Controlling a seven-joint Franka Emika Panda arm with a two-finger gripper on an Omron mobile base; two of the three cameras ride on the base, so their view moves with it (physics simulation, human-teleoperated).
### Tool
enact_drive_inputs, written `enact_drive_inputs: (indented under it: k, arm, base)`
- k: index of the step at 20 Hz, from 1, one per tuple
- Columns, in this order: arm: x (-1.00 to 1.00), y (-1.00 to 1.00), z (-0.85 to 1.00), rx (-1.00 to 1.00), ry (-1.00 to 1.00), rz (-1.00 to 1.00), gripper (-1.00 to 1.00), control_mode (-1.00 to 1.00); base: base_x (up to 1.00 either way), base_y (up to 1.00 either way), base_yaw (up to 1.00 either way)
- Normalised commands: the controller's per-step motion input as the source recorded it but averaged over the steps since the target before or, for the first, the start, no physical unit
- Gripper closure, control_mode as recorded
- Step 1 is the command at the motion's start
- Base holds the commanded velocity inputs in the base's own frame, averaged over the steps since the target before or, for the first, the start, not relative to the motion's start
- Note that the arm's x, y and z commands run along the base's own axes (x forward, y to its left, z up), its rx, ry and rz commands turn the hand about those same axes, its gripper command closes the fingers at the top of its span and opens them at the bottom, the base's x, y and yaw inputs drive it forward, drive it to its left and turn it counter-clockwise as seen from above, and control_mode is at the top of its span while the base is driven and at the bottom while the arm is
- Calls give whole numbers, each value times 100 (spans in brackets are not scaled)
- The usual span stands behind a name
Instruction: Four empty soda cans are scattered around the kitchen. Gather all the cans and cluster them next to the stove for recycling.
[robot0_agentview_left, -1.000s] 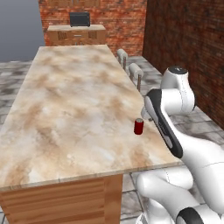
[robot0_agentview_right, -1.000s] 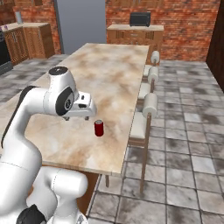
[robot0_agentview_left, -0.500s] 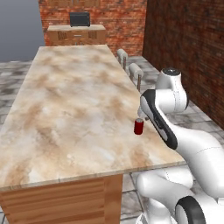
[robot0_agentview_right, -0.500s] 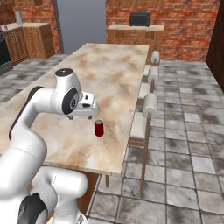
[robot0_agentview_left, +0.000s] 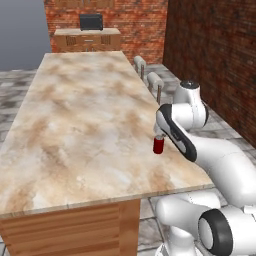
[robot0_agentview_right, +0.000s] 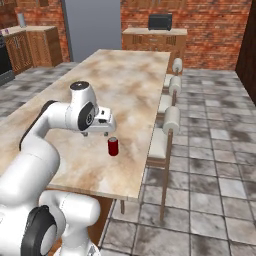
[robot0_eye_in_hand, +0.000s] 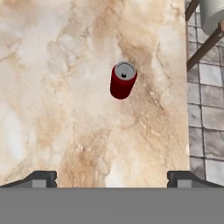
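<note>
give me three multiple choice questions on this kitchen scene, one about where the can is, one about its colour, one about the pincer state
1. Where does the soda can stand?
A. on the floor tiles
B. upright on the marbled counter, near the edge by the chairs
C. on a chair seat

2. What colour is the can's side?
A. red
B. green
C. blue

3. How is the pincer set?
A. shut on the can
B. shut with nothing in it
C. open, apart from the can

Answers:
1 B, both base views show it upright on the counter near the edge that faces the chairs.
2 A, the hand view shows a red side under a silver top.
3 C, the hand view shows the finger tips wide apart, with the can clear of them.
</note>
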Motion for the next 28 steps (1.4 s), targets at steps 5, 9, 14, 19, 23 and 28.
enact_drive_inputs:
  k: [5,9,14,19,23,28]
  arm:
    - [28,-1,-21,1,0,-2,-100,-100]
    - [26,-4,-16,2,0,-3,-100,-100]
    - [21,-3,-10,6,0,-3,-100,-100]
    - [19,-2,-9,5,0,-4,-100,-100]
    - [17,0,-13,0,2,-2,-100,-100]
    - [20,0,-17,0,2,-2,-100,-100]
  base:
    - [0,0,0]
    - [0,0,0]
    - [0,0,0]
    - [0,0,0]
    - [0,0,0]
    - [0,0,0]
